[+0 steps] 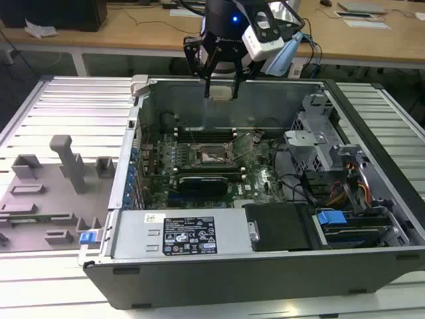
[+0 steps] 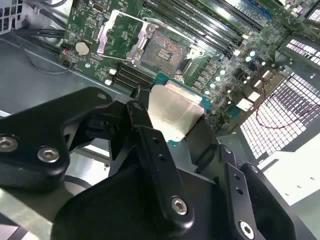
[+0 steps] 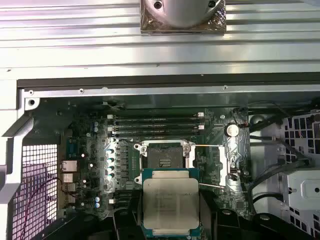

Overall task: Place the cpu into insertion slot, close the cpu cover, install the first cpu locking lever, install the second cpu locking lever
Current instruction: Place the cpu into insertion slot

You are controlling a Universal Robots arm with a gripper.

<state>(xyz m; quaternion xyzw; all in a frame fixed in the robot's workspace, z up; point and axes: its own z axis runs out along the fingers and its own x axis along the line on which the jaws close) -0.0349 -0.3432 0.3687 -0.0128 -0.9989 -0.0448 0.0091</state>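
The open grey metal computer case holds the green circuit board flat on its floor. There the square black-rimmed insertion slot lies bare, its thin metal cpu cover swung aside to admit the chip. Well above it, the black gripper clamps the small silvery square cpu by opposite edges, held level.

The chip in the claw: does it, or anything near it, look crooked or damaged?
Nothing stands out. The gripper holds the cpu squarely, lined up with the empty slot, whose cover stands open.
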